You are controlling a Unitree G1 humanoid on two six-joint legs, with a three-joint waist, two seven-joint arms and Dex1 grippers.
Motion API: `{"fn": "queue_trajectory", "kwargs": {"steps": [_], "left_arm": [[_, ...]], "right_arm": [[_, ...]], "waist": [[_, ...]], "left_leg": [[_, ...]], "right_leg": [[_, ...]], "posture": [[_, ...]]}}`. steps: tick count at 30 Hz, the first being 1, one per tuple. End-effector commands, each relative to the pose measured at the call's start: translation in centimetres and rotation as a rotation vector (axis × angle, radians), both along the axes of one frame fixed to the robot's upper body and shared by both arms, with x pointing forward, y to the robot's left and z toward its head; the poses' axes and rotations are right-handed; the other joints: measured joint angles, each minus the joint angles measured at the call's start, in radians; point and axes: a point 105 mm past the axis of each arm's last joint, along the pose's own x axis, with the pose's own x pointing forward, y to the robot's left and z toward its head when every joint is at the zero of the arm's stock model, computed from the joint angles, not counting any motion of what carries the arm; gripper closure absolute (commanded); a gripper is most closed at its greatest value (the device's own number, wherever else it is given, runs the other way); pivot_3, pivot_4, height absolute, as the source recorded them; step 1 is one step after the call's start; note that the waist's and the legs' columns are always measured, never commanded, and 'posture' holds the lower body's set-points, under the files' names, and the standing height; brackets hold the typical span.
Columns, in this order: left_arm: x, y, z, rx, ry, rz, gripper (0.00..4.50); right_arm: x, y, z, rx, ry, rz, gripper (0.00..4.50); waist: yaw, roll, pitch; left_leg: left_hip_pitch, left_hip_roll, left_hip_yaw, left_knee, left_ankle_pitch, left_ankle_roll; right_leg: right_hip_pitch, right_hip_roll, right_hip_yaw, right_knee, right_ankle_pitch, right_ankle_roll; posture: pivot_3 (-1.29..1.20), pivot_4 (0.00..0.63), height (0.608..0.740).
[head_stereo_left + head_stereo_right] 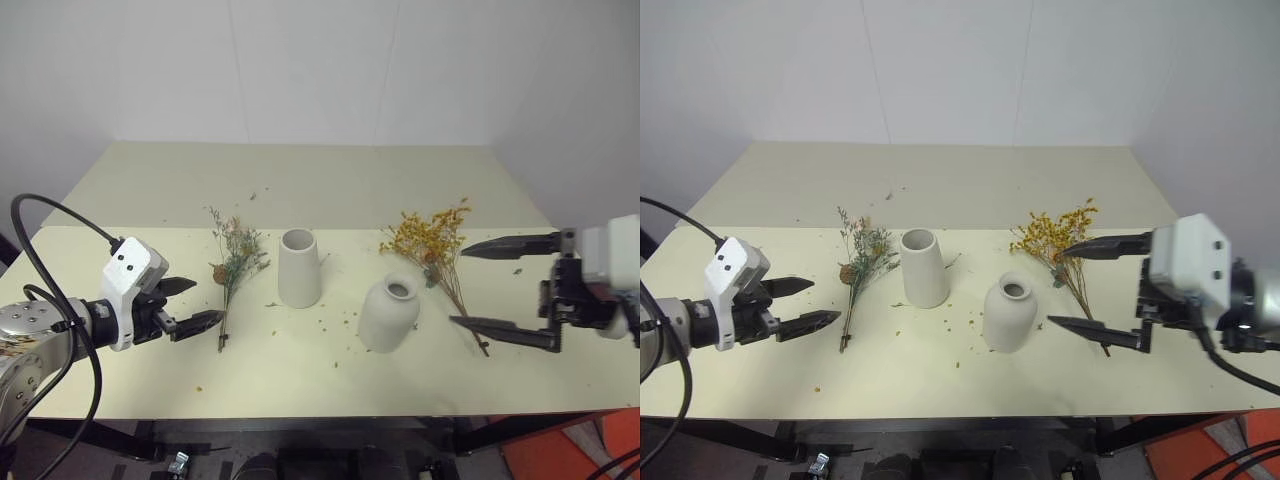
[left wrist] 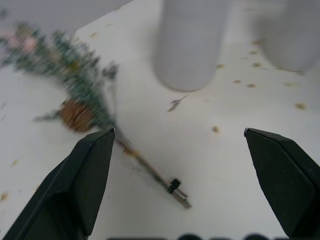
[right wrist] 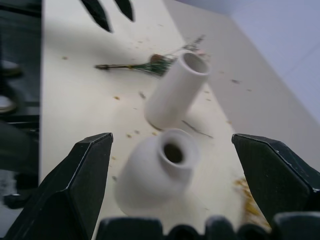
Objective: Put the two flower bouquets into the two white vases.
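1. The left pincer (image 1: 188, 304) is seen with its two black fingers spread wide and nothing between them, just left of the near stem end of the sparse grey-green dried bunch with a brown cone (image 1: 232, 262), which lies flat on the pale cream counter (image 1: 300, 190).
2. The right pincer (image 1: 1092, 295) is likewise spread wide and empty; the bushy yellow-orange dried bunch (image 1: 1055, 238) lies off to one side of its gap, on the counter below.
3. The tall tapered matte white vase (image 1: 299, 267) and the shorter rounded narrow-necked white vase (image 1: 388, 312) stand upright between the two bunches.
4. A failed pick is judged possible: the thin flat stems could be pushed along the counter or slipped past.
5. The rounded vase could be knocked by the right pincer, being near it; brittle bits could be shed, and crumbs are already scattered.
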Motion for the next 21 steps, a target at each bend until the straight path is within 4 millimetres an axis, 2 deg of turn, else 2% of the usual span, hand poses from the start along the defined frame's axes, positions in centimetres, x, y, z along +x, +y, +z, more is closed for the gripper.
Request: {"fn": "queue_trajectory", "kwargs": {"steps": [1,9,13,21], "left_arm": [[1.3,0.8,-0.1,0.006,0.002,0.263,0.00],[2.4,-0.9,-2.2,-0.069,0.064,0.451,0.00],[3.0,-1.5,-3.0,-0.055,0.094,0.463,0.00],[5.5,-2.1,-3.8,-0.060,0.171,0.484,0.00]], "right_arm": [[1.5,1.3,1.0,0.039,-0.021,-0.040,0.03],[2.5,2.5,1.3,0.042,-0.013,-0.051,0.03],[2.4,2.7,1.3,0.042,-0.014,-0.054,0.03],[2.4,2.4,0.9,0.037,-0.024,-0.100,0.03]], "waist": [[0.001,-0.001,0.000],[0.009,-0.004,-0.001],[0.012,-0.004,-0.001],[0.014,-0.004,-0.001]], "left_leg": [[0.000,-0.001,0.000,0.001,0.000,0.000],[-0.003,-0.004,-0.004,0.001,0.000,0.000],[-0.004,-0.004,-0.004,0.001,0.000,0.000],[-0.003,-0.006,-0.005,0.002,0.000,0.000]], "right_leg": [[0.000,-0.001,0.001,0.000,0.001,0.001],[-0.001,-0.001,0.000,-0.001,0.002,0.002],[-0.001,-0.002,0.001,-0.001,0.002,0.001],[0.000,-0.002,0.000,-0.001,0.002,0.002]], "posture": [[0.00,0.150,0.740],[0.00,0.150,0.740],[0.00,0.150,0.740],[0.00,0.150,0.740]]}}
